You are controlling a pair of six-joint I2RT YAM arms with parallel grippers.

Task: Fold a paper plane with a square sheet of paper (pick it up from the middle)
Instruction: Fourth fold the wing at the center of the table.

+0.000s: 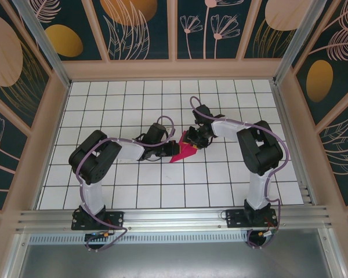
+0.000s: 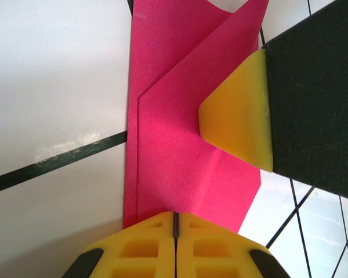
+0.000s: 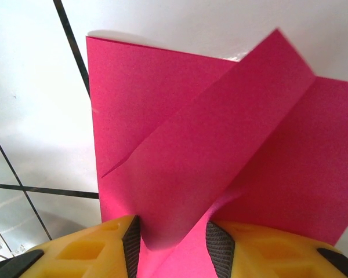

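Top view. Paper (image 1: 183,152) lies on the table (image 1: 133,194) near its centre, narrow end toward 7 o'clock. Left claw (image 1: 167,152) at the paper's 9 o'clock, touching it. Right claw (image 1: 192,139) at the paper's 1 o'clock, over its far end. Paper sits between the two claws.

Left wrist view. Left claw at 6 o'clock, tips together on the paper's near edge. Paper runs flat toward 12. A right-claw finger (image 2: 238,116) rests on it at 3 o'clock.

Right wrist view. Right claw at 6 o'clock, paper's bend between its fingers. Flap rises toward 1 o'clock. Flat layer lies behind at 11.
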